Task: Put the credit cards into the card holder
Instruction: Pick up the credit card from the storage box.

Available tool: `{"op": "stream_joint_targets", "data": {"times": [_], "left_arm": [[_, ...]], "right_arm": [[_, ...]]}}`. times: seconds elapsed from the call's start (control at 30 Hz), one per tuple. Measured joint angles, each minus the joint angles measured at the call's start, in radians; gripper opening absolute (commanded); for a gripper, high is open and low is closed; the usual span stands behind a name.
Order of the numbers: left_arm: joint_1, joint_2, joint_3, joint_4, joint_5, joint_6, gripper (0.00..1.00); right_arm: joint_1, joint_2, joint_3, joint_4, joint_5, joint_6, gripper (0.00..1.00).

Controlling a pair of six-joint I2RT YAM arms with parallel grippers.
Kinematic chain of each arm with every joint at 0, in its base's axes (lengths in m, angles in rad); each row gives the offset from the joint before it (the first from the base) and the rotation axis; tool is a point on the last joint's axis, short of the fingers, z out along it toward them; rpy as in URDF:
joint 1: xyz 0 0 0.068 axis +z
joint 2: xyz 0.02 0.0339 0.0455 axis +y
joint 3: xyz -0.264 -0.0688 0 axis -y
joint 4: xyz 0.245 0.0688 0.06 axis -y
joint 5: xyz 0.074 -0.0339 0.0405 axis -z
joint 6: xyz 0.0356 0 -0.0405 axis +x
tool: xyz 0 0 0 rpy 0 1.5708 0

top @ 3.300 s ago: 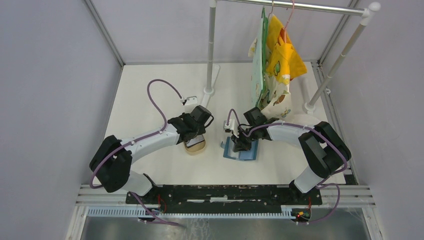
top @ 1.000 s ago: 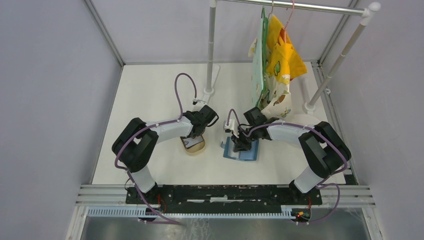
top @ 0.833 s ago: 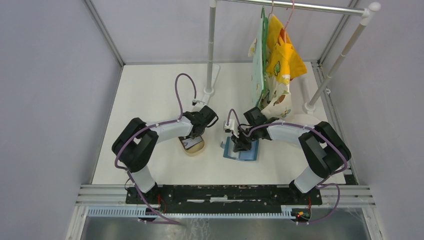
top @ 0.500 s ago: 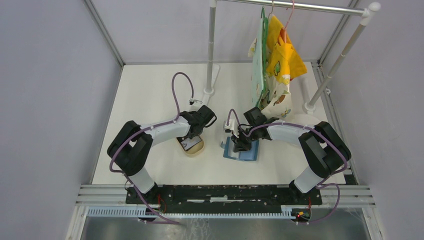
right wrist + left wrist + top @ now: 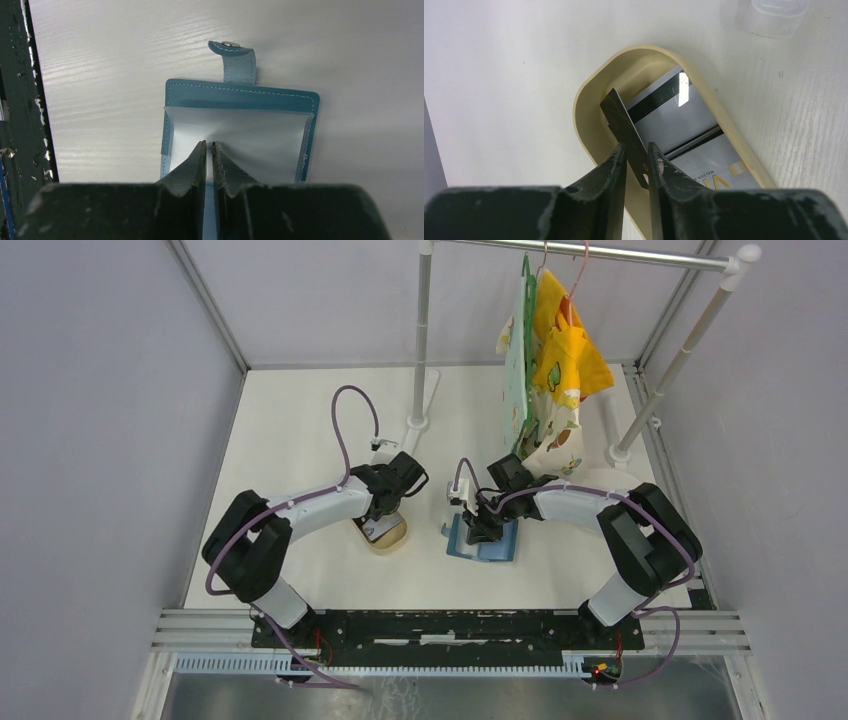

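My left gripper (image 5: 636,146) (image 5: 385,512) is closing on a dark credit card (image 5: 621,120), which leans on edge in the tan oval tray (image 5: 586,127) (image 5: 387,531). More pale cards (image 5: 679,117) lie flat in the tray. The teal-blue card holder (image 5: 240,95) (image 5: 497,543) lies open on the table, its strap with the snap button (image 5: 230,44) pointing left. My right gripper (image 5: 209,145) (image 5: 481,527) is shut on the holder's white inner flap (image 5: 265,135), pinning it.
A clothes rack stands at the back, with its post (image 5: 420,340) behind the tray and colourful cloths (image 5: 550,360) hanging over the right arm. A clear plastic foot (image 5: 774,15) lies beyond the tray.
My left arm has shifted and its elbow has swung left; the dark card now leans on edge in the tray, between the closing fingers. The right arm has not moved.
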Motion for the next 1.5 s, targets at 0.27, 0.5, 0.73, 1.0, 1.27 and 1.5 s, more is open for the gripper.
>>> {"op": "stream_joint_targets", "data": {"times": [0.27,0.5,0.73,1.0,1.27,1.5], "left_arm": [[0.000,-0.034,-0.010,-0.030,0.000,-0.033,0.26],[0.000,-0.087,-0.034,-0.055,0.000,-0.055,0.26],[0.000,-0.102,-0.065,-0.056,-0.006,-0.073,0.26],[0.000,-0.103,-0.090,-0.060,-0.006,-0.099,0.26],[0.000,-0.105,-0.094,-0.055,-0.007,-0.114,0.15],[0.000,-0.105,-0.094,-0.050,-0.014,-0.126,0.02]], "right_arm": [[0.000,0.000,0.000,0.000,0.000,0.000,0.14],[0.000,0.000,0.000,0.000,0.000,0.000,0.14],[0.000,0.000,0.000,0.000,0.000,0.000,0.14],[0.000,0.000,0.000,0.000,0.000,0.000,0.14],[0.000,0.000,0.000,0.000,-0.001,0.000,0.14],[0.000,0.000,0.000,0.000,-0.001,0.000,0.14]]}}
